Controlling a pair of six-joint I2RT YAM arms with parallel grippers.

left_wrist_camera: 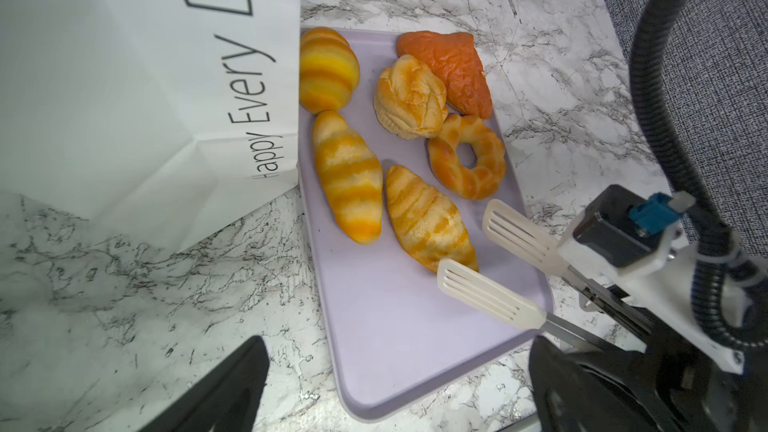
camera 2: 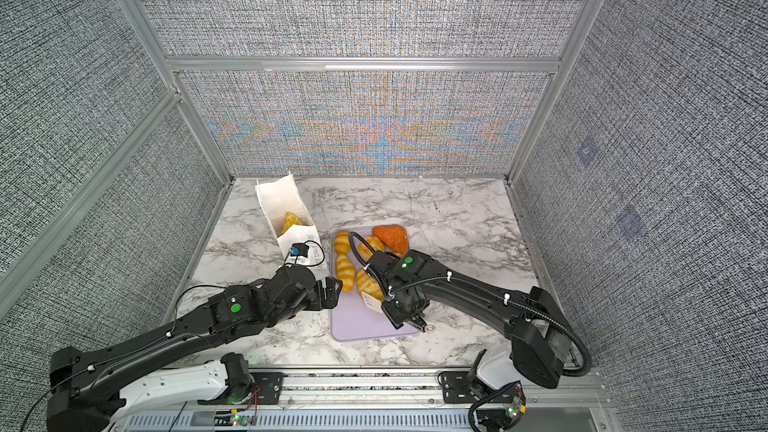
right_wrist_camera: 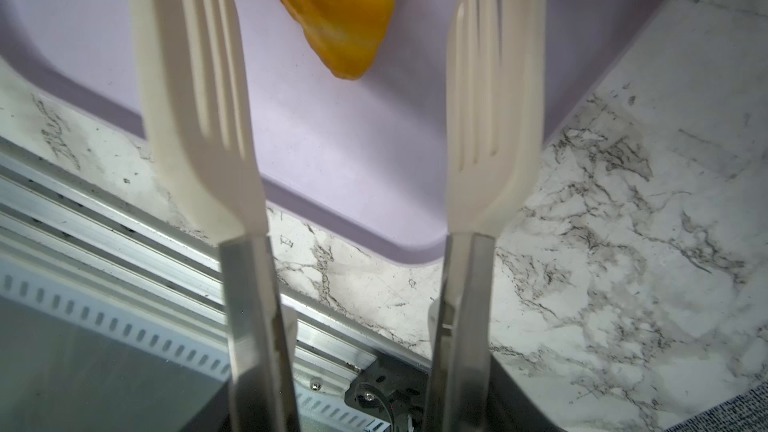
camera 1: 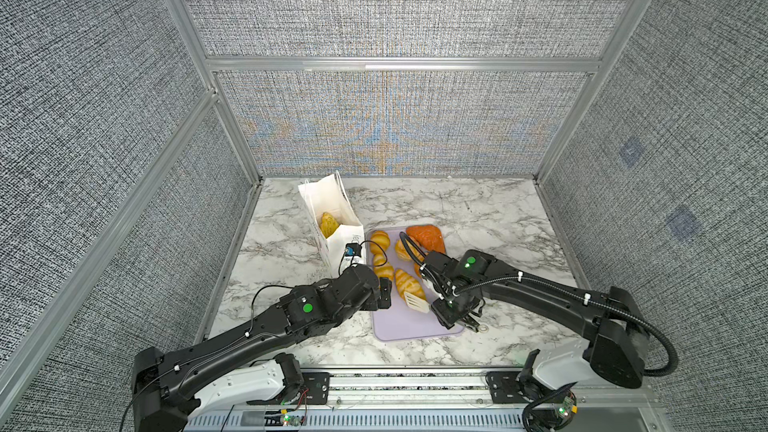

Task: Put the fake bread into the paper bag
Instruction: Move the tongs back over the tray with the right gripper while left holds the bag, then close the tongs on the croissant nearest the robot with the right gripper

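The white paper bag point(camera 1: 328, 205) stands open at the back left, lettered "Happy Every Day" point(left_wrist_camera: 124, 76), with one piece of fake bread point(camera 1: 328, 224) inside. On the lilac tray point(left_wrist_camera: 395, 326) lie three striped croissants point(left_wrist_camera: 349, 176), a bun point(left_wrist_camera: 409, 97), a ring doughnut point(left_wrist_camera: 467, 157) and a reddish wedge point(left_wrist_camera: 449, 68). My right gripper point(camera 1: 455, 311) is shut on kitchen tongs point(left_wrist_camera: 486, 297). Their white slotted paddles point(right_wrist_camera: 195, 97) stand apart, either side of the near tip of a croissant point(right_wrist_camera: 340, 14), not touching it. My left gripper point(left_wrist_camera: 395, 376) is open and empty at the tray's left edge.
The marble table point(camera 1: 478, 218) is walled in by grey fabric panels on three sides. An aluminium rail point(right_wrist_camera: 104, 209) runs along its front edge. The bag's side is close to the tray's far left corner. The right arm's black cable hose point(left_wrist_camera: 665, 118) arcs over the tray's right side.
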